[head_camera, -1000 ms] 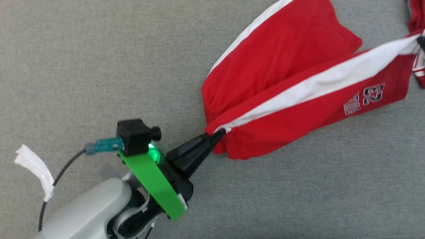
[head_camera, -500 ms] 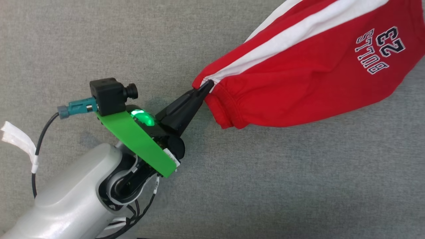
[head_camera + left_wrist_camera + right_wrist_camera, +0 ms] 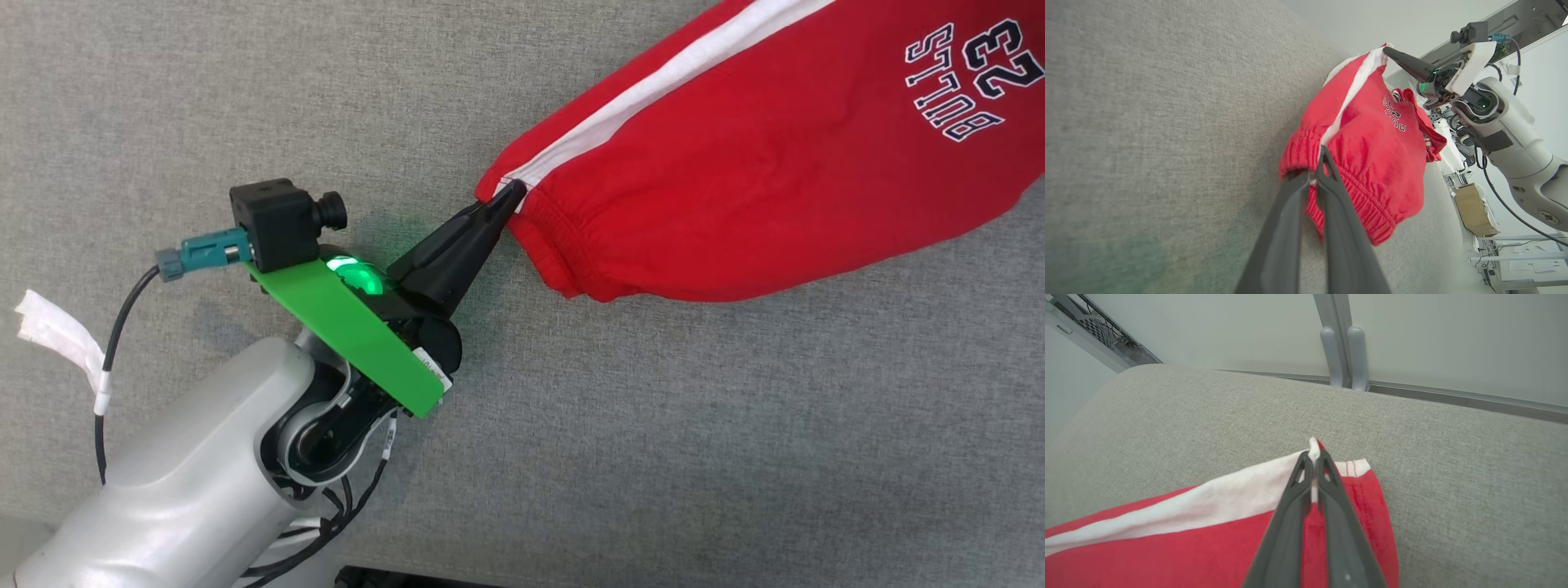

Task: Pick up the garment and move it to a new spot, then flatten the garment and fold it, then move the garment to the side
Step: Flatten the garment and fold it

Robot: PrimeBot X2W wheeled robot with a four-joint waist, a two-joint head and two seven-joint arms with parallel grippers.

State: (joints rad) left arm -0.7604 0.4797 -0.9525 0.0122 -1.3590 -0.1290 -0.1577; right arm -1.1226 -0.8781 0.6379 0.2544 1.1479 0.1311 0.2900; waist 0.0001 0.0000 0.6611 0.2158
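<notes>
— How many things are there?
— One pair of red Bulls shorts (image 3: pixel 735 188), another red-and-white garment and two grippers. The left gripper (image 3: pixel 510 196) is clamped tight on the elastic waistband at the white stripe. The right gripper (image 3: pixel 1313 457) is pinched closed on the stripe's hem corner.
— Any room?
— The shorts stretch between them over the grey cushion (image 3: pixel 694 457), which also holds the other garment. Its far edge meets a wall.

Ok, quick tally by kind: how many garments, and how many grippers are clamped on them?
Red fabric shorts with a white side stripe: 1
Other red-and-white garment: 1
Dark two-fingered grippers shut on the shorts: 2, left gripper and right gripper
Total: 4
</notes>
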